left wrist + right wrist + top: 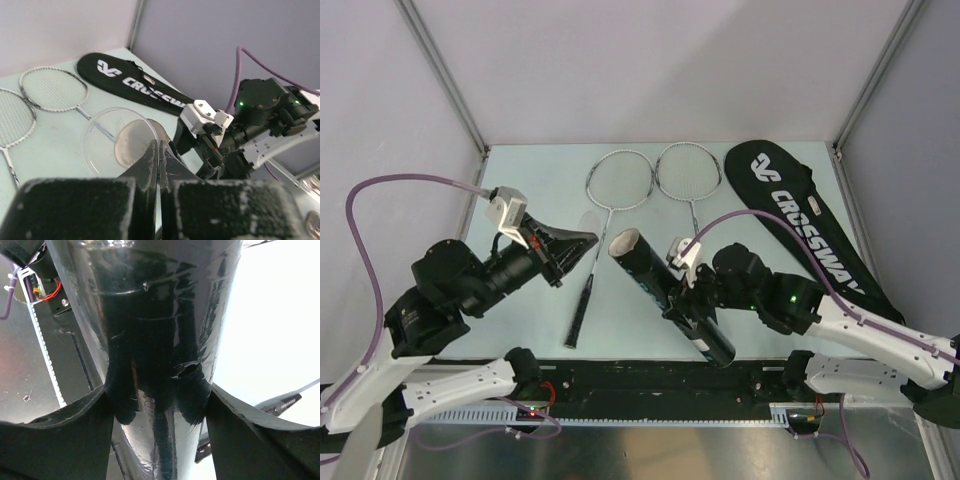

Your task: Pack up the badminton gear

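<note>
My right gripper (686, 300) is shut on the black tube (645, 265) and holds it tilted, with its open end (623, 243) facing up-left. In the right wrist view the tube (160, 315) fills the space between the fingers (75, 430). My left gripper (592, 240) is shut on a clear round lid (107, 145) and holds it just left of the tube's mouth. Two silver rackets (618, 180) (688, 168) lie at the back of the table. The black CROSSWAY bag (810, 225) lies at the right. No shuttlecocks are in view.
The left racket's black handle (578, 310) lies on the table under the space between the grippers. White enclosure walls (380, 120) with metal posts stand on both sides and at the back. A black rail (650, 375) runs along the near edge.
</note>
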